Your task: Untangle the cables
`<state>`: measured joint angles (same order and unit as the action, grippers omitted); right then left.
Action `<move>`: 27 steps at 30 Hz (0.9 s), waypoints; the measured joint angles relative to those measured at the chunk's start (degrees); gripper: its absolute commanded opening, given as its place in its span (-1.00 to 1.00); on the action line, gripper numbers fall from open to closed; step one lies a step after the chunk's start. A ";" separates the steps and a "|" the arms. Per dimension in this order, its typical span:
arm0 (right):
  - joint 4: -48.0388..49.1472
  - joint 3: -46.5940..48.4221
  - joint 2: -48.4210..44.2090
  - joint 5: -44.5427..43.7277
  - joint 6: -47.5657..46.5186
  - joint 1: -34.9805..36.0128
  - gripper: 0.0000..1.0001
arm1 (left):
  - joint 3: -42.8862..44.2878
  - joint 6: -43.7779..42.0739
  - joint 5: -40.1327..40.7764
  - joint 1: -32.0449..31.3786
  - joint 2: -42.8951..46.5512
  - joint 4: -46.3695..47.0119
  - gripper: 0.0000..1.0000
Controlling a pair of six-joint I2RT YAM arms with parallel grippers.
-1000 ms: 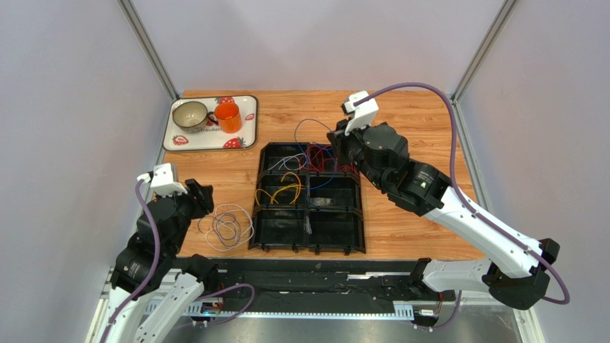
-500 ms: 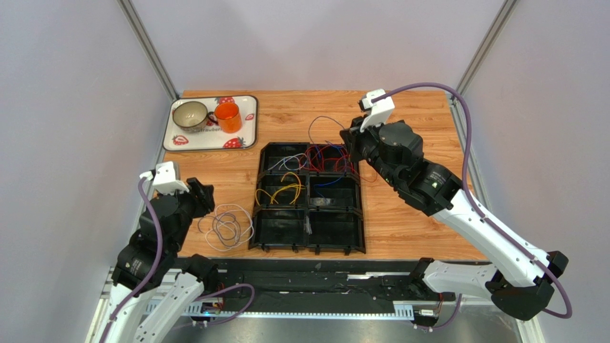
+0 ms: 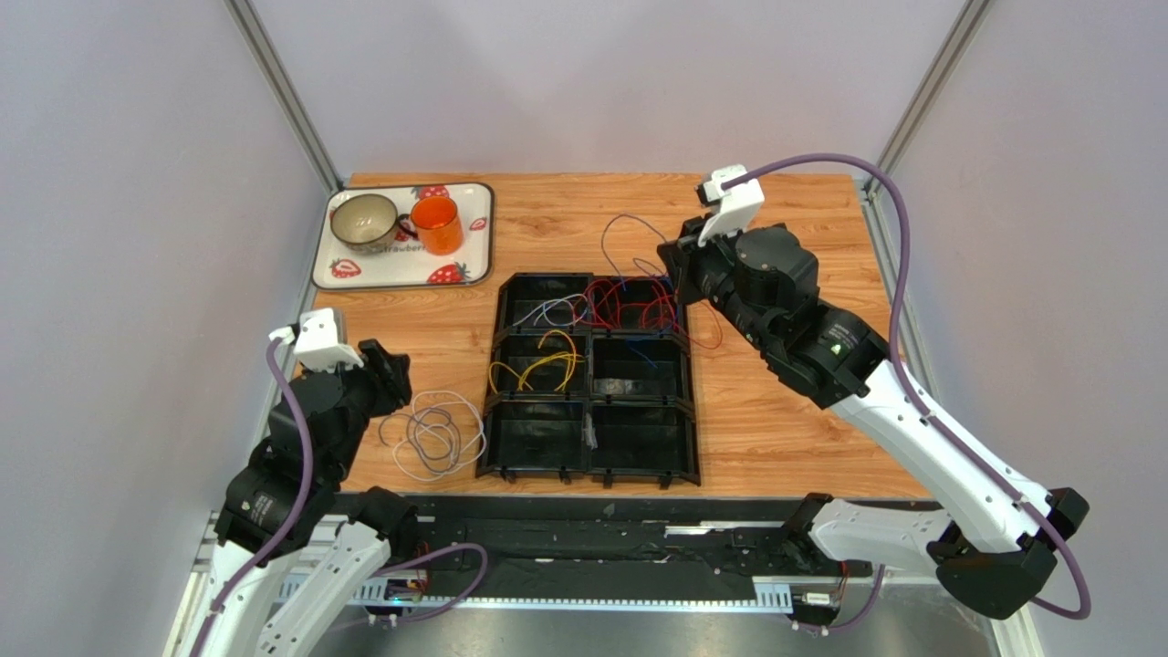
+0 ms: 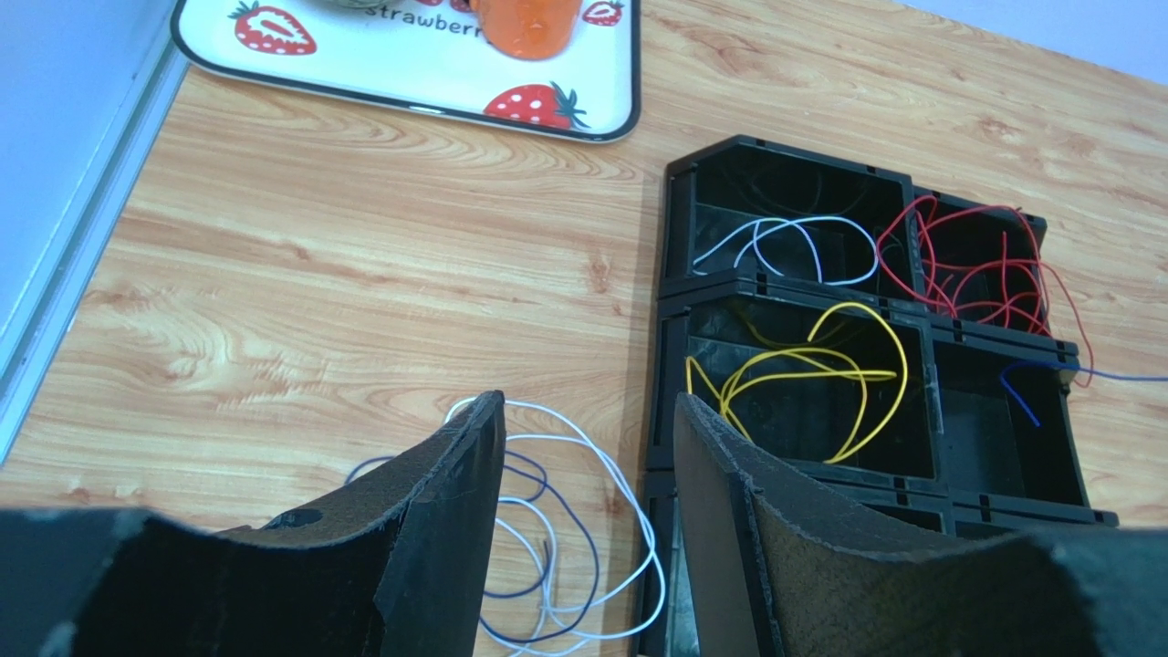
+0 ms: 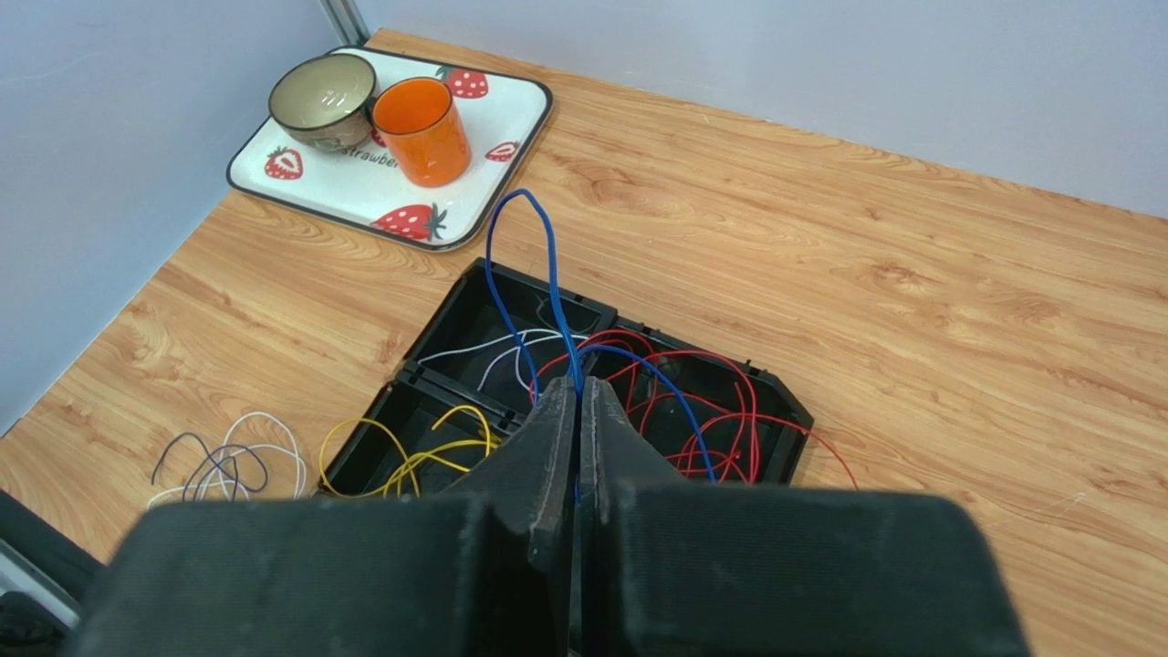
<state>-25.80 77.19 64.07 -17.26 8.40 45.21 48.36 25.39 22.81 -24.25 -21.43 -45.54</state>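
Top external view gives us the black organizer tray [image 3: 638, 441] in the middle of the counter [image 3: 747, 431], two compartments wide and three deep. We see the right arm's fingers [image 5: 549, 438] pressed together on the blue cable [image 5: 551, 288], over the tray's far right corner. The cable arches up beyond them in a tall loop and comes back down across the red cables [image 5: 692, 411], which fill the far right compartment and spill over its outer wall. Blue and red strands cross there, and we cannot tell how far they are caught in each other. Yellow cables [image 4: 809, 370] lie coiled in the middle left compartment, and a white cable [image 4: 775, 233] in the far left one. The left arm's fingers [image 4: 446, 534] stand apart, holding nothing, near a loose white and dark coil [image 3: 436, 435] on the counter just left of the tray. Well apart, at the far left corner, a strawberry-print tray [image 3: 473, 226] carries a bowl [image 3: 363, 216] and an orange cup [image 3: 436, 223].
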 measured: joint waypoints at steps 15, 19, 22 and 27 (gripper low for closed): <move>1.73 -19.26 -0.94 4.00 8.39 -0.02 -1.00 | 0.00 -0.02 0.00 -0.02 -0.09 0.00 0.11; 1.84 -21.16 0.04 4.09 9.64 -0.02 -1.00 | 0.00 -0.02 0.00 0.00 -0.09 0.00 0.11; 1.88 -22.29 0.31 4.13 10.19 -0.02 -1.00 | 0.00 -0.02 0.00 -0.02 -0.09 0.00 0.11; 2.38 -24.28 0.39 4.42 10.95 -0.02 -1.00 | 0.00 -0.02 -0.02 -0.02 -0.09 0.00 0.11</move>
<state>-23.42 52.90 64.47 -12.84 19.35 45.19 48.36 25.36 22.79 -24.27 -21.52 -45.54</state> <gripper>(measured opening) 0.011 0.556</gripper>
